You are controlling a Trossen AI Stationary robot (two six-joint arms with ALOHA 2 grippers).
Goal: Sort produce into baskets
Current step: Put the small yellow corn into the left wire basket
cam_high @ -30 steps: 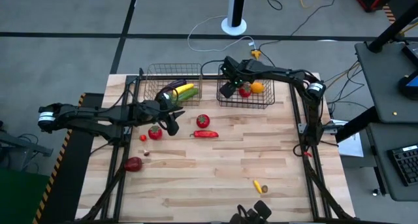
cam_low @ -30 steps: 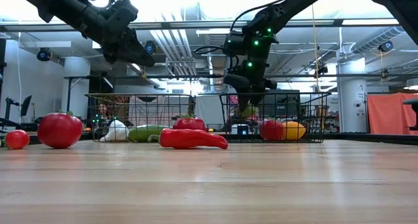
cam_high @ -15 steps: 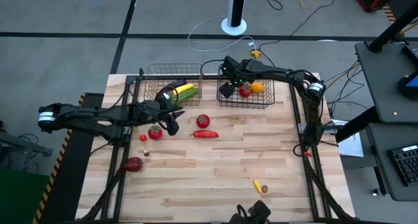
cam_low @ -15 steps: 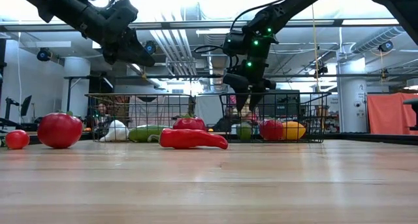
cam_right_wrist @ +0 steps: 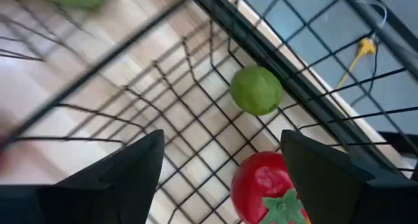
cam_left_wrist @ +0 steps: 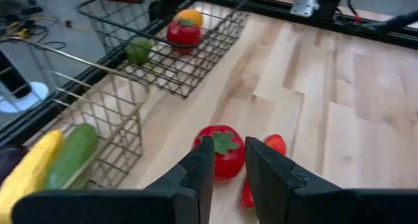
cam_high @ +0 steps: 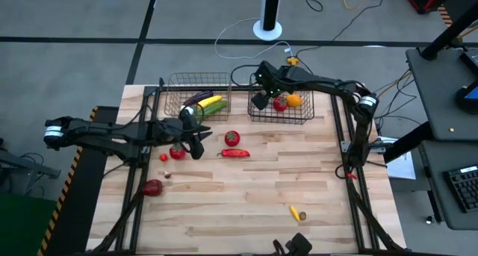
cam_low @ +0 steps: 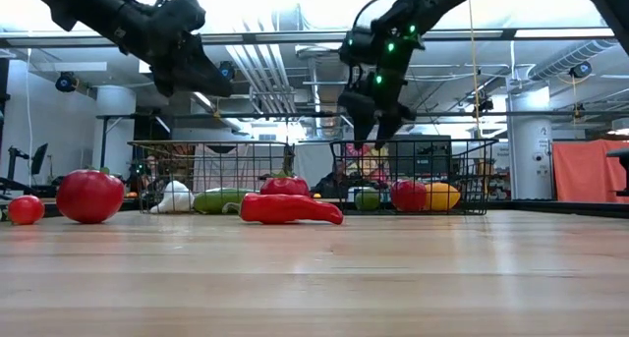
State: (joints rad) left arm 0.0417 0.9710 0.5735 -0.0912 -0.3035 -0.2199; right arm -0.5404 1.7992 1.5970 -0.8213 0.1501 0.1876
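Note:
The darker wire basket [cam_high: 305,116] at the far right holds a red tomato [cam_right_wrist: 268,185], an orange [cam_high: 294,100] and a green round fruit [cam_right_wrist: 256,90]. My right gripper [cam_high: 261,101] hangs open and empty above this basket's left part. The copper wire basket [cam_high: 173,99] at the far left holds an eggplant, a corn cob [cam_high: 212,104] and a cucumber [cam_left_wrist: 73,155]. My left gripper [cam_high: 196,142] hovers slightly open and empty above the table, near a red tomato [cam_left_wrist: 223,152] and a red pepper [cam_high: 235,153].
Another tomato [cam_high: 177,152] and a small red piece [cam_high: 163,157] lie left of my left gripper. A dark red piece [cam_high: 152,186] lies near the left edge. A small yellow piece [cam_high: 296,212] lies toward the near edge. Bare wood lies between.
My right gripper has let go of the green round fruit, which has dropped onto the floor of the darker basket. The gripper has then gone up, out of the basket.

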